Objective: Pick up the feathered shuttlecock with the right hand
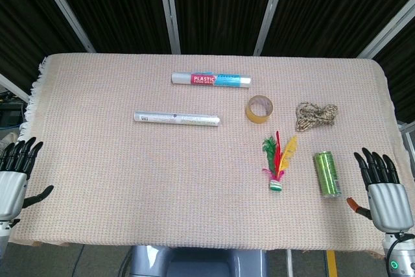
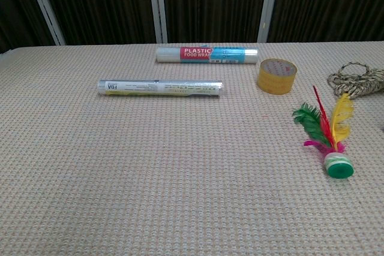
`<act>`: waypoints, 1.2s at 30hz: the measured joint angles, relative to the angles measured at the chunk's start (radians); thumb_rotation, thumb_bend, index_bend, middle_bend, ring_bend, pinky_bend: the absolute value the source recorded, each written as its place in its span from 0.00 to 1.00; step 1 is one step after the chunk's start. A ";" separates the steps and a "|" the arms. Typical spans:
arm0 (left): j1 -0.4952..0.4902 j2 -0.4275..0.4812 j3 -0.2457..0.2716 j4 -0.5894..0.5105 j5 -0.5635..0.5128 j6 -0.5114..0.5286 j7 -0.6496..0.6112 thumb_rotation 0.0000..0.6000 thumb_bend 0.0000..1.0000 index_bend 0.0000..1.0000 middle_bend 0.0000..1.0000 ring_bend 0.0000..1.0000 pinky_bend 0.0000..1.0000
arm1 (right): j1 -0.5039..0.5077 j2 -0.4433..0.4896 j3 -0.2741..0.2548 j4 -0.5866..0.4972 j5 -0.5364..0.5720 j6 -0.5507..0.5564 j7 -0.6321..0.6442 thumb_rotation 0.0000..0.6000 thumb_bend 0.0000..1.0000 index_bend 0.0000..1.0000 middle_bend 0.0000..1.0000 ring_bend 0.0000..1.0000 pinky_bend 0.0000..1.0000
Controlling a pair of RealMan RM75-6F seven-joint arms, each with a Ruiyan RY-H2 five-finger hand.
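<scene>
The feathered shuttlecock (image 1: pixel 277 161) lies on the cloth-covered table right of centre, with green, red and yellow feathers pointing away and a green and white base nearest me. The chest view shows the shuttlecock (image 2: pixel 329 135) at its right side. My right hand (image 1: pixel 382 186) hovers open over the table's front right corner, fingers spread, well to the right of the shuttlecock and apart from it. My left hand (image 1: pixel 14 176) is open at the front left edge, holding nothing. Neither hand appears in the chest view.
A green can (image 1: pixel 327 174) lies between the shuttlecock and my right hand. Behind are a tape roll (image 1: pixel 259 108), a coil of twine (image 1: pixel 316 115), a plastic wrap roll (image 1: pixel 211 80) and a silver foil roll (image 1: pixel 177 119). The table (image 1: pixel 130 180) is covered by beige woven cloth.
</scene>
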 measured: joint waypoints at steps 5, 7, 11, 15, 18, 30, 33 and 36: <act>-0.003 0.002 0.003 -0.010 -0.012 -0.021 0.016 1.00 0.15 0.00 0.00 0.00 0.00 | 0.003 0.012 -0.002 -0.020 0.026 -0.037 -0.013 1.00 0.01 0.00 0.00 0.00 0.00; -0.004 0.001 0.003 -0.012 -0.015 -0.025 0.021 1.00 0.15 0.00 0.00 0.00 0.00 | 0.004 0.014 -0.002 -0.020 0.027 -0.039 -0.010 1.00 0.01 0.03 0.00 0.00 0.00; -0.004 0.002 0.004 -0.020 -0.016 -0.026 0.025 1.00 0.15 0.00 0.00 0.00 0.00 | 0.010 0.018 -0.005 -0.018 0.018 -0.050 0.012 1.00 0.02 0.13 0.00 0.00 0.00; -0.004 0.004 0.002 -0.024 -0.013 -0.020 0.018 1.00 0.16 0.00 0.00 0.00 0.00 | 0.032 0.016 -0.005 -0.009 -0.022 -0.059 0.032 1.00 0.06 0.29 0.00 0.00 0.00; -0.006 0.003 -0.004 -0.019 -0.021 -0.023 0.015 1.00 0.15 0.00 0.00 0.00 0.00 | 0.069 0.013 -0.001 0.006 -0.085 -0.069 0.026 1.00 0.08 0.39 0.00 0.00 0.00; -0.018 -0.013 -0.012 -0.012 -0.064 -0.062 0.050 1.00 0.15 0.00 0.00 0.00 0.00 | 0.327 -0.038 0.029 0.117 -0.254 -0.261 0.058 1.00 0.10 0.41 0.03 0.00 0.00; -0.019 -0.020 -0.017 -0.008 -0.080 -0.070 0.066 1.00 0.15 0.00 0.00 0.00 0.00 | 0.384 -0.061 0.032 0.162 -0.252 -0.335 0.089 1.00 0.10 0.39 0.03 0.00 0.00; -0.023 -0.030 -0.020 -0.003 -0.096 -0.082 0.085 1.00 0.15 0.00 0.00 0.00 0.00 | 0.437 -0.093 0.034 0.228 -0.250 -0.394 0.108 1.00 0.12 0.37 0.03 0.00 0.00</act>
